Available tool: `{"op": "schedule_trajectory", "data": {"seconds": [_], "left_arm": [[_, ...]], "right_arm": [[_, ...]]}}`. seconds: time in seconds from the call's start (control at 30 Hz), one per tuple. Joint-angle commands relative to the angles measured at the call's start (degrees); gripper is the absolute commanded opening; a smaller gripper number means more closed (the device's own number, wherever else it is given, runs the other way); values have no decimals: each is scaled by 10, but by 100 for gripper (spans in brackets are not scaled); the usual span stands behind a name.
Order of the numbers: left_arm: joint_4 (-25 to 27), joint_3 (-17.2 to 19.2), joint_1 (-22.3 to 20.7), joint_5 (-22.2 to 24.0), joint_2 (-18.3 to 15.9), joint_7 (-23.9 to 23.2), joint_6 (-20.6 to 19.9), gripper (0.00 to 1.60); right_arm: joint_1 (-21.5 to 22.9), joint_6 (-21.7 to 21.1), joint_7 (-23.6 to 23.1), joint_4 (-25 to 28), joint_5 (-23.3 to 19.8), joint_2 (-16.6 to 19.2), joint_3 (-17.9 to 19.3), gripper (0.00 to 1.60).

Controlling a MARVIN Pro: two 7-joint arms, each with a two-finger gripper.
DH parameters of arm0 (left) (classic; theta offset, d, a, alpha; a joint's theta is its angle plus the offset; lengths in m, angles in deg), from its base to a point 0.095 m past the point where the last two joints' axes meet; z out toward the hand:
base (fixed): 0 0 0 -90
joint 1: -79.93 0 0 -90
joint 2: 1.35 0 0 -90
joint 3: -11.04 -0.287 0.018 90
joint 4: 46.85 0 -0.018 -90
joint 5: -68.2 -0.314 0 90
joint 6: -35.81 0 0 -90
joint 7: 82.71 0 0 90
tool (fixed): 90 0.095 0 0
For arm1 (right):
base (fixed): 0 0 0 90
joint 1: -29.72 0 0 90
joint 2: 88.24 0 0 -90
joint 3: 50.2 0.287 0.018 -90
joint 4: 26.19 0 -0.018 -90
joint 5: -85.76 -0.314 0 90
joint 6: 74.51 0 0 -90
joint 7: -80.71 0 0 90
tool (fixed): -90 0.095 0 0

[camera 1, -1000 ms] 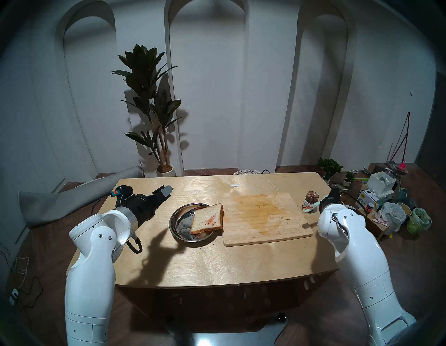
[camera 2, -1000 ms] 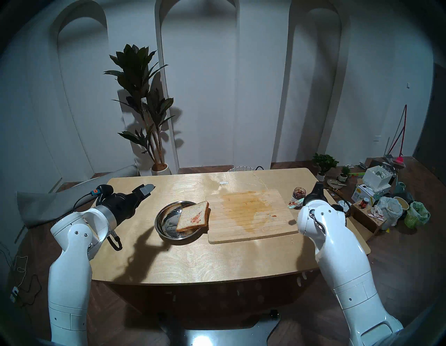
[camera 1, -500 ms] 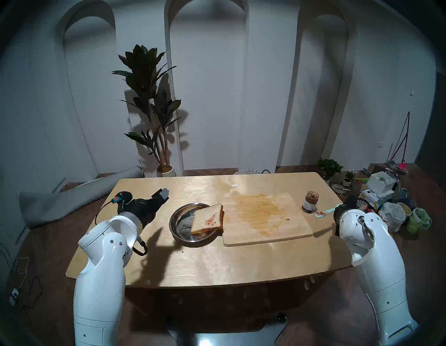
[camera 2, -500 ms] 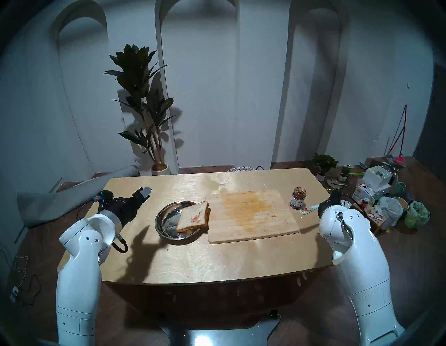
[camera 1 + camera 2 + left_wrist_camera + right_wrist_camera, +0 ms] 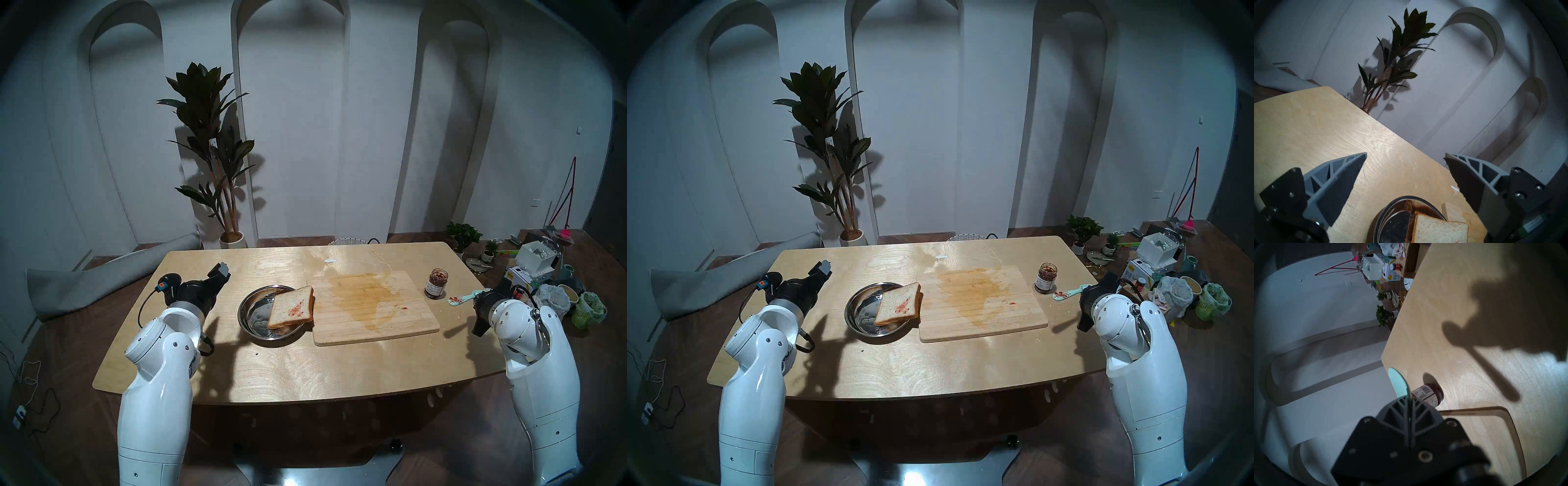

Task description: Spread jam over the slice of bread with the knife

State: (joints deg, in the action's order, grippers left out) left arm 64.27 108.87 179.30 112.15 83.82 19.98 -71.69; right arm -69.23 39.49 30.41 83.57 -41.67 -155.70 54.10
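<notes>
Right hand point(image 5: 1409, 405): clenching on the handle of the knife point(image 5: 462, 298); blade end is sticking out toward the cutting board, carrying a red smear of jam.
Left hand point(image 5: 1405, 169): released, fingers point(image 5: 1342, 173) standing wide apart, grasping nothing; hovering over the worktop's left side, near the plate point(image 5: 247, 315).
Bread point(image 5: 292, 306): lying tilted, one side propped on the metal plate's rim, its far corner reaching toward the cutting board point(image 5: 373, 309). A small red patch is showing near its middle; most of the surface is looking bare.
Jam jar point(image 5: 436, 279): standing upright and lidless near the right edge, just beside the board's far right corner.
Progress, judged: spreading is looking barely begun.
Handling, bread: soft and light, likely tearing or sliding under a hard stroke; sitting unsupported on the rim, so likely rocking. Best steadying it at the crust edge.
Handling, knife: light, stiff plastic, slim; holding by the handle end is keeping the sticky blade free.
Risk: the smear dripping off on the way across the board.
</notes>
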Motion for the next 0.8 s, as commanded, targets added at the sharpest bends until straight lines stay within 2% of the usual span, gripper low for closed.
{"op": "schedule_trajectory", "data": {"seconds": [0.0, 0.17, 0.43, 0.57, 0.77], "left_arm": [[-12, 0, -12, -46, 31, -13, 69, 160], [-28, -1, -10, -78, 46, -27, 116, 160], [-50, 4, -10, -103, 66, -52, 185, 160], [-64, 5, -9, -109, 70, -70, 227, 160], [-82, 3, -7, -109, 73, -90, 281, 160]], "right_arm": [[4, -11, -61, 11, -18, -41, 10, 0], [14, 12, -108, -6, 13, -56, -9, 0], [32, 56, -169, -33, 66, -73, -48, 0], [55, 82, -198, -70, 97, -80, -71, 0], [90, 73, -244, -141, 112, -89, -102, 0]]}}
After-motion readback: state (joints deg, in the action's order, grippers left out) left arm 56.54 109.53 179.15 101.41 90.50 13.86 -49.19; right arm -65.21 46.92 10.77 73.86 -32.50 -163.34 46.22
